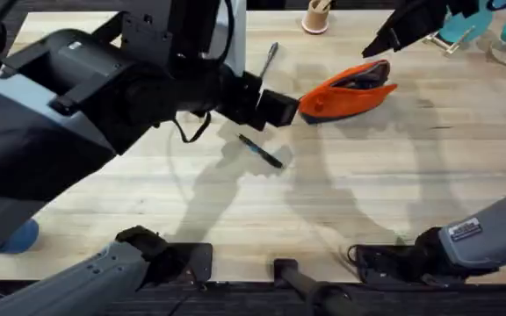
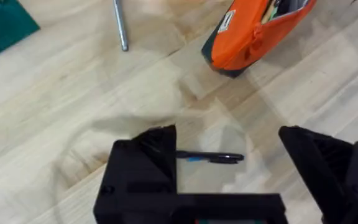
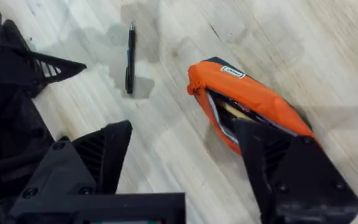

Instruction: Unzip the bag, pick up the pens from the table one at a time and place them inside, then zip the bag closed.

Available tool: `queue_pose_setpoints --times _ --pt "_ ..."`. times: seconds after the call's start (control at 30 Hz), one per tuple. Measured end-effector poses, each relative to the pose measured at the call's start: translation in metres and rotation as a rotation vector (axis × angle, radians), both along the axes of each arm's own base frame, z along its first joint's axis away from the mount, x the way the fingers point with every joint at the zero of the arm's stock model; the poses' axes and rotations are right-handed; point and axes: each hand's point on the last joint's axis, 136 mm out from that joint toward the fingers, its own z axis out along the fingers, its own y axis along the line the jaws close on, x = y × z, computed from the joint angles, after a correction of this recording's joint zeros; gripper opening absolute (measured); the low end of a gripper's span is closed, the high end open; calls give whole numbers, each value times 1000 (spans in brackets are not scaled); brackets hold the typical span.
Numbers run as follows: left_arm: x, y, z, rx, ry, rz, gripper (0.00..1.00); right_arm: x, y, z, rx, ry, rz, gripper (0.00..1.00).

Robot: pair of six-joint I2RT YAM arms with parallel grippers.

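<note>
Robot lab or test bench, not a home. 2 black arms bolted at the near edge of a pale butcher-block table (image 1: 393, 193), cables beside the bases. Props only: tan cup (image 1: 315, 17) of sticks at the far edge, teal items (image 1: 464, 26) at the far right corner, green mat (image 2: 2, 25) on the tabletop.

The table (image 1: 393, 175) carries the unzipped orange bag (image 1: 350, 90), two pens (image 1: 260, 151) (image 1: 271, 60), and a tan cup (image 1: 316, 16).
</note>
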Motion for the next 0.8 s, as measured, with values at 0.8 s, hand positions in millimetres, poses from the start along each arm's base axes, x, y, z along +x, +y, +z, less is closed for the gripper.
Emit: queue_pose_setpoints --times 0.8 --pt "8 34 -13 -334 349 772 995 1 1 1 7 6 -13 996"
